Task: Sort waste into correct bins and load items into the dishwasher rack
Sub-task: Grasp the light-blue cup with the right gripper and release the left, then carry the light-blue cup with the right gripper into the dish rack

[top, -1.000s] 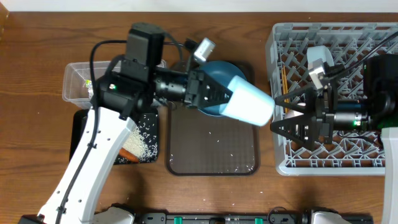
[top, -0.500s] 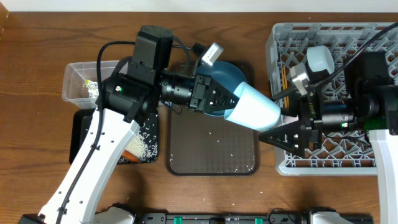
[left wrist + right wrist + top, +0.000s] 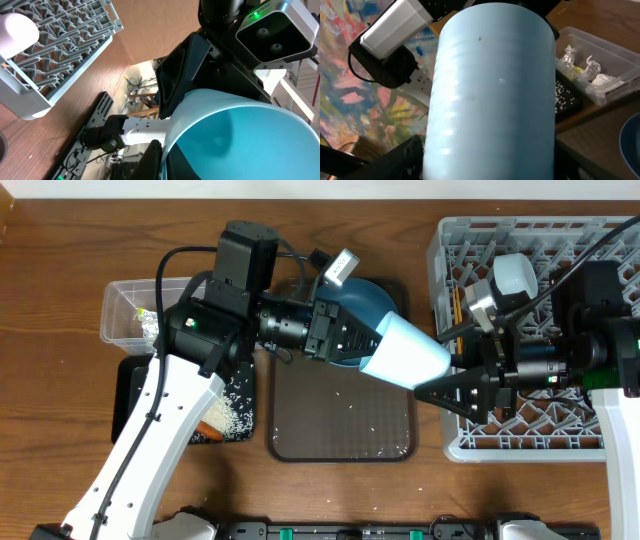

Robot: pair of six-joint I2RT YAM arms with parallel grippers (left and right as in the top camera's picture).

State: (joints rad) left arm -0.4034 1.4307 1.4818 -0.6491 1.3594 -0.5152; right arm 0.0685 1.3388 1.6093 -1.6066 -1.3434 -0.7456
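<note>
The light blue cup (image 3: 405, 352) lies on its side in the air, over the right edge of the brown serving tray (image 3: 340, 430) and just short of the dishwasher rack (image 3: 540, 442). Its mouth is hidden from above. The left gripper (image 3: 355, 342) is pinching the cup at the mouth end; the left wrist view shows the teal inside and one dark finger (image 3: 153, 159) at the rim, the other finger out of sight. The right gripper (image 3: 433, 367) is spread at the closed end with the cup between its fingers. One finger is hard to make out from above, and whether either finger touches the wall cannot be told.

The large blue plate (image 3: 362, 302) lies largely covered by the left arm and the cup. In the rack, a pinkish-white cup (image 3: 515, 277) and chopsticks (image 3: 457, 305) are partly screened by the right arm. Across the desk (image 3: 60, 260), the clear tub (image 3: 120, 295) holds a wrapper (image 3: 568, 57) and napkins (image 3: 600, 80). The black tray (image 3: 128, 395), half under the left arm, holds rice (image 3: 232, 405) and a carrot (image 3: 208, 428).
</note>
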